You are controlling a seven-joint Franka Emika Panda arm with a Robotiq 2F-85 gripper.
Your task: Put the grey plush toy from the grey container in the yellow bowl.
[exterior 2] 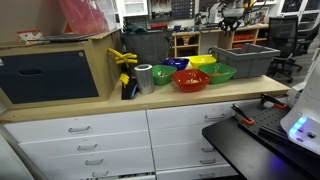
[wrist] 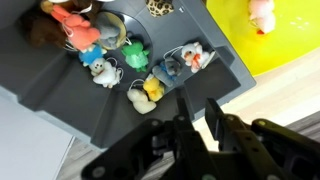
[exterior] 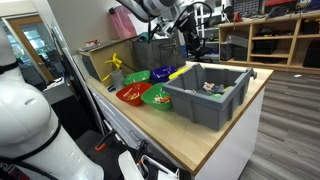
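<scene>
Several coloured bowls crowd my wooden counter in a shelf-lined workshop. The small pale grey plush toy lies among other toys in the grey container; my gripper hangs narrowly parted, empty.

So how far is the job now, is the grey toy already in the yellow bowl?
Done: nothing sure. A small pale-pink thing lies in the bowl, but it does not look grey. In hand: the gripper hangs over the container, jaws slightly apart and empty. Left: grasp the grey toy, if I read its colour right, and carry it to the bowl.
</scene>
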